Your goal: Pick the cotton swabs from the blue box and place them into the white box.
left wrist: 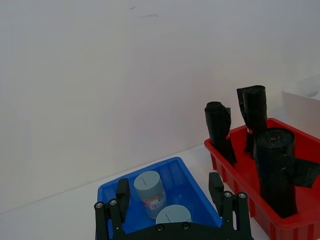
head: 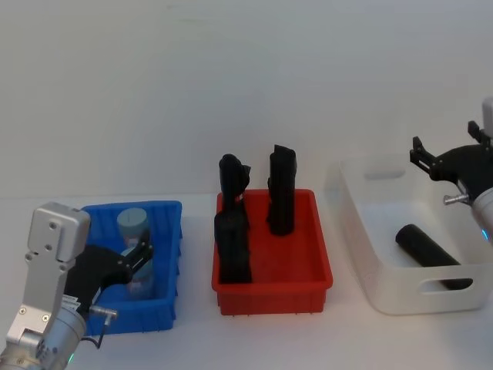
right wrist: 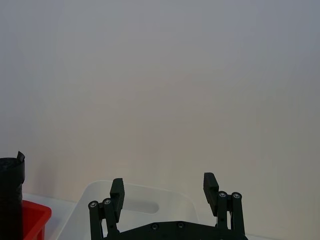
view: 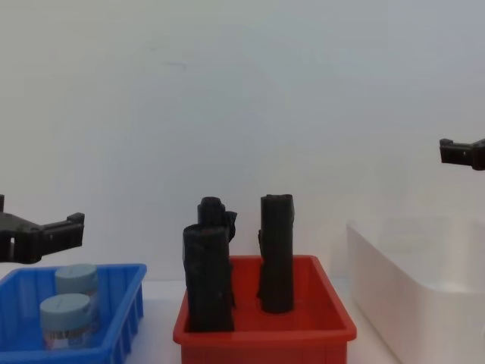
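Head camera view of a white table with three bins in a row. At 8 o'clock sat the blue box (head: 158, 208), holding two cotton swabs (left wrist: 149, 187) tubs. Both stood upright and close together, one behind the other. At 6 o'clock stood a red bin (head: 273, 297) with three upright black rolls (head: 281, 189). At 4 o'clock sat the white box (head: 393, 289), where another black roll (head: 427, 247) lay on its side.

The left gripper (left wrist: 169, 183) hung over the blue box with its fingers spread wide and nothing held. In the chest view it sat just above the lids, touching neither tub. The right gripper (right wrist: 163, 181) hovered over the far rim of the white box, at 3 o'clock, also spread and empty.

The tubs looked light and rigid, with smooth clear walls that would probably slip under a weak pinch. The likely best hold was across the round body just below the lid, keeping the tub upright. One finger would have to slide into the narrow gap between the two tubs, which could tip the neighbour over.
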{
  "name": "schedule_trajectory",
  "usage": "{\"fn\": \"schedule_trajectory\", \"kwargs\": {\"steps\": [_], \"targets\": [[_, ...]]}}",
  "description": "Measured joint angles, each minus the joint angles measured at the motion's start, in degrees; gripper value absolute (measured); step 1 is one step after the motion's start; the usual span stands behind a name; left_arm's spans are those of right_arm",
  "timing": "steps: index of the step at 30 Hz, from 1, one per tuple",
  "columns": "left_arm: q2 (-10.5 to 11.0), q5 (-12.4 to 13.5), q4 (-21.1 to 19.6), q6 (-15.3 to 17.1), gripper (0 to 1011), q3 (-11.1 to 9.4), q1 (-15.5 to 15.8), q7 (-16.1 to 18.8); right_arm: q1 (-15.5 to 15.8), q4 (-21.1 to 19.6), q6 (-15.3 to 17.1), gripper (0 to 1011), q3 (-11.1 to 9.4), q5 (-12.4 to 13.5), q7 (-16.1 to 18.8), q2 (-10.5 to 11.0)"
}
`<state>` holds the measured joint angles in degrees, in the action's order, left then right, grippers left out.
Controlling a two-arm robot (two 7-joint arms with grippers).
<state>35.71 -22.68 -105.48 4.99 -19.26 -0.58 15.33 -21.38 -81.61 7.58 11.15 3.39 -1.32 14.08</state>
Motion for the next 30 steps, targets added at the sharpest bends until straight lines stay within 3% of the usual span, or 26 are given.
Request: {"fn": "schedule_trajectory", "kwargs": {"steps": [7, 13, 21, 30], "targets": [[-1.09, 0.09, 1.01, 0.48, 1003, 0.05, 0.93, -2.05, 0.00, 0.03, 0.00, 1001, 0.00, 0.00, 0.00, 0.00], [-3.12, 0.10, 3.82, 2.08, 1003, -0.03, 3.50, -7.00, 0.00, 0.03, 0.00, 1001, 0.00, 0.00, 0.00, 0.00], [-5.54, -0.51, 8.37, 6.55, 1003, 0.10, 7.65, -13.35, 0.00, 0.03, 0.00, 1001, 0.00, 0.00, 0.00, 0.00], [-6.57, -1.13, 12.23, 9.89, 1003, 0.98, 10.21, -16.28, 0.00, 0.02, 0.00, 1001, 0.00, 0.00, 0.00, 0.00]]}}
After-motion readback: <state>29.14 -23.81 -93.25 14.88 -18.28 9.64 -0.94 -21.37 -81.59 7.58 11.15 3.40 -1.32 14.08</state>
